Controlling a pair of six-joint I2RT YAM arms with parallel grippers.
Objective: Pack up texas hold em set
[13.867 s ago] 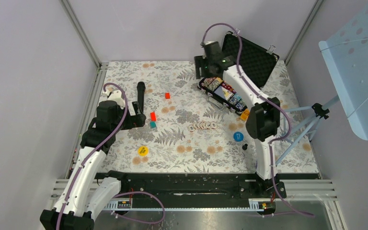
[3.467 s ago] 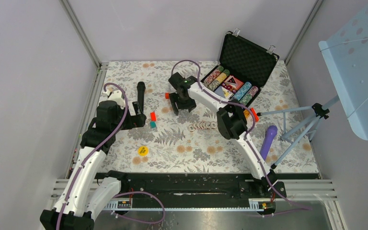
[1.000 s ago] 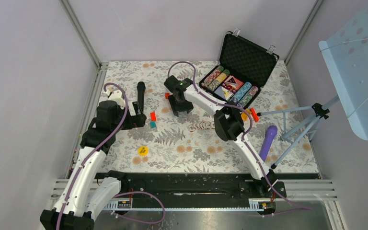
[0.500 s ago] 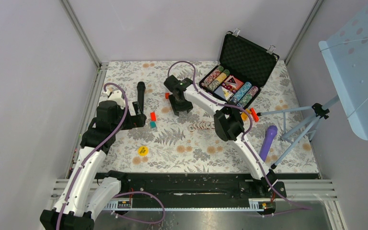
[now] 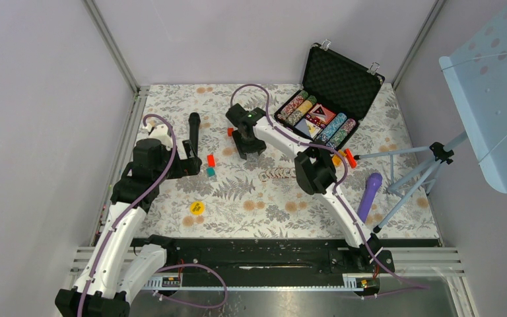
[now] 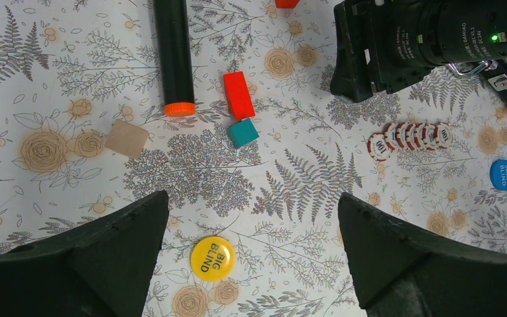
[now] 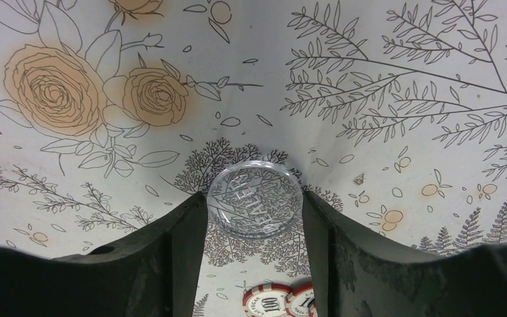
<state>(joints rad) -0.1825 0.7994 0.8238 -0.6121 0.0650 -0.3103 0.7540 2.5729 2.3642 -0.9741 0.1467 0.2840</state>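
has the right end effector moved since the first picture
Yes. The right end effector has gone left and nearer, from over the open case to the mat beside the far red block.

The clear button (image 7: 255, 203) is sitting between the right gripper's (image 7: 253, 218) fingers, edges meeting both; whether they are squeezing is not showing. Nearer that wrist, poker chips (image 7: 270, 305) are being cropped by the frame. Ahead of the left gripper (image 6: 252, 205), the microphone (image 6: 173, 53) is running off-frame.
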